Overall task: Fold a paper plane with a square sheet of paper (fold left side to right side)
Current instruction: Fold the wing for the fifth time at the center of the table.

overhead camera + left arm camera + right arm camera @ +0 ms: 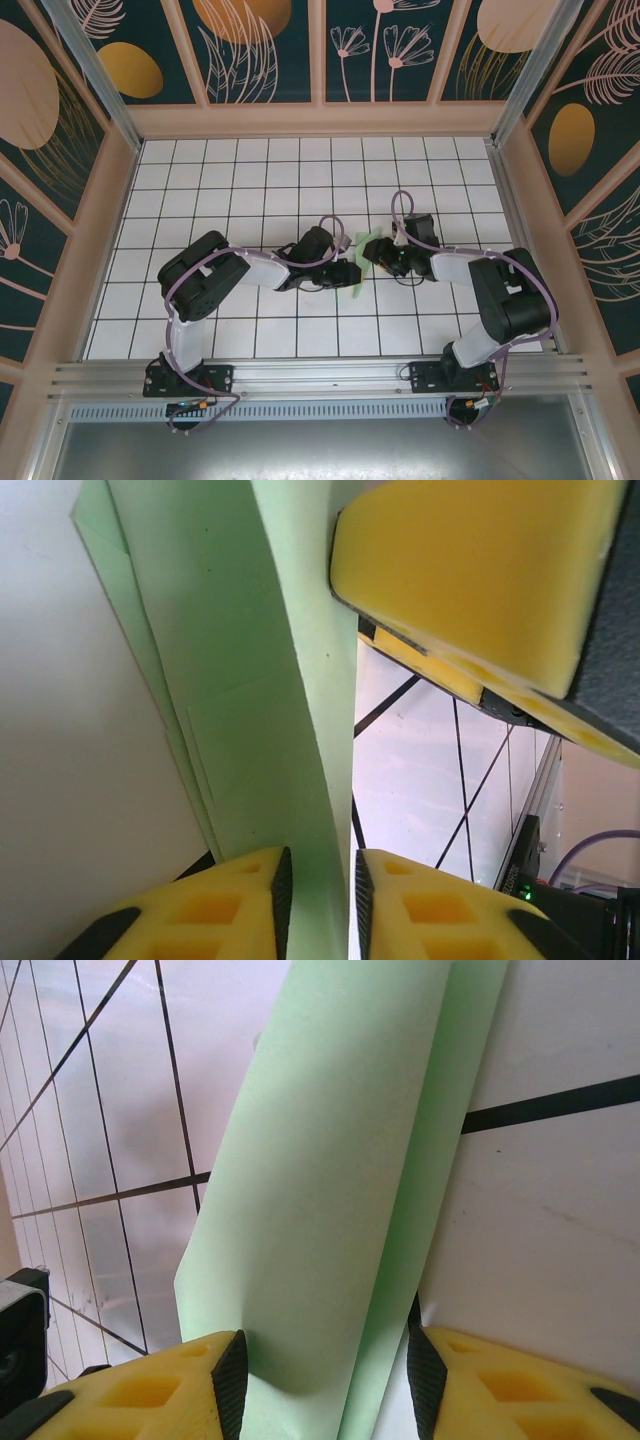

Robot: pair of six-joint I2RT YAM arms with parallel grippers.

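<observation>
PAPER: your pale mint-green creased sheet of paper [358,285] sits mid-table, nearer the near edge | RIGHT: right gripper [320,1380] stands part open around its fold | LEFT: left gripper [322,880] straddles it, pads barely apart; you can't tell if it grips | AROUND: white black-gridded tile table [250,170], teal leaf-patterned wall panels [260,50]

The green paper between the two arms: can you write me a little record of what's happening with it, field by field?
Thing: green paper, folded into a long narrow shape
Where: mid-table, between the two arm tips, above the white tiled table
Left gripper: fingers slightly apart, paper running between them
Right gripper: fingers wider apart, a loose curl of paper filling the gap
Plane: no pointed dart recognisable yet
</observation>
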